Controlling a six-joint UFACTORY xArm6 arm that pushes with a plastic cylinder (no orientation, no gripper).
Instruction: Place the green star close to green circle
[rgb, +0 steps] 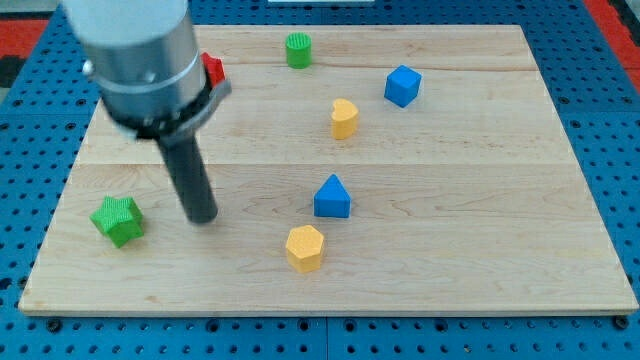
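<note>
Two green blocks remain well apart: the green star lies near the worktop's lower-left corner, the green circle near the view's top edge, so the task appears barely begun. My tip, the end effector, is a plain rod with nothing to open or close; it stands just right of the star, apparently not touching.

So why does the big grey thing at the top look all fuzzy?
In the camera view, the grey arm housing sits nearest the lens, so it blurs, half hiding a red block; my tip beside the green star block stays sharp; lighting on the wooden board is even, shadows faint.
</note>
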